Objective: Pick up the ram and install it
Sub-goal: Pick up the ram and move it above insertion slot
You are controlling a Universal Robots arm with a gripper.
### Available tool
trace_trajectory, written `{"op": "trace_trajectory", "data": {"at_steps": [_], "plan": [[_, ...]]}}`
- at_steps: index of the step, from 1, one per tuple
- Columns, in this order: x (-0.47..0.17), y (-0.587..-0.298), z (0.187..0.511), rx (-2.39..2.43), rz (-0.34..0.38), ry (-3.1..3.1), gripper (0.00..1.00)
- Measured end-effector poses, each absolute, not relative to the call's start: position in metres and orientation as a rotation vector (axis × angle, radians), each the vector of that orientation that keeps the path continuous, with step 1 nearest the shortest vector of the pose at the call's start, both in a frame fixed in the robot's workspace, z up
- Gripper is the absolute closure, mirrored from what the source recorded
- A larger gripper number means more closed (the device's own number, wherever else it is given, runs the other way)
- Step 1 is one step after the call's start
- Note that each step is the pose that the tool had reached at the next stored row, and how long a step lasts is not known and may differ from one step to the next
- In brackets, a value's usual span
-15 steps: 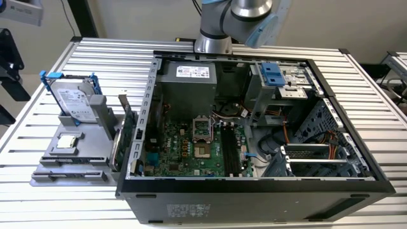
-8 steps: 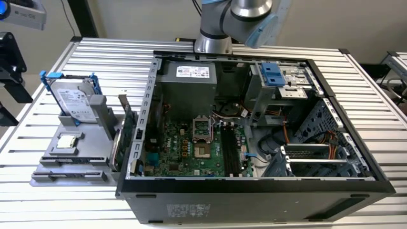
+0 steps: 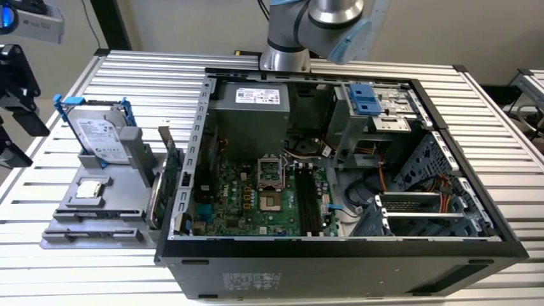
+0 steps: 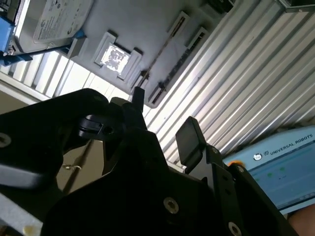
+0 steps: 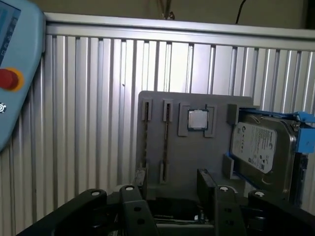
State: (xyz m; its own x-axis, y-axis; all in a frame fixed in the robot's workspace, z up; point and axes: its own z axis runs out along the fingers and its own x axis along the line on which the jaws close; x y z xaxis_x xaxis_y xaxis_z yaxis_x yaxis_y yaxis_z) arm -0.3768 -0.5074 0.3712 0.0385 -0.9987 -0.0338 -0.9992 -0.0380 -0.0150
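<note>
Two long dark blue-green ram sticks stand on edge in grey plastic holder [image 3: 92, 221], 9 o'clock from open black computer case [image 3: 340, 271], exterior view. Black end effector [image 4: 164, 116] hangs over holder, fingers spread, grasping nothing.

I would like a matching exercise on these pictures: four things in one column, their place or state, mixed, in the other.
1 hard drive
2 processor chip
3 ram
4 gripper

a open, empty
b flat in a square recess
c on edge in narrow slots
d in a blue bracket

Pairs: 1-d, 2-b, 3-c, 4-a
</note>
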Motion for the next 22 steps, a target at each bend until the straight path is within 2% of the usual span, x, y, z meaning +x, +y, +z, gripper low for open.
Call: {"op": "trace_trajectory", "data": {"at_steps": [5, 22], "plan": [[-0.377, -0.508, 0.368, -2.253, 0.057, 2.170, 0.00], [-0.377, -0.507, 0.343, -2.257, 0.041, 2.175, 0.00]]}}
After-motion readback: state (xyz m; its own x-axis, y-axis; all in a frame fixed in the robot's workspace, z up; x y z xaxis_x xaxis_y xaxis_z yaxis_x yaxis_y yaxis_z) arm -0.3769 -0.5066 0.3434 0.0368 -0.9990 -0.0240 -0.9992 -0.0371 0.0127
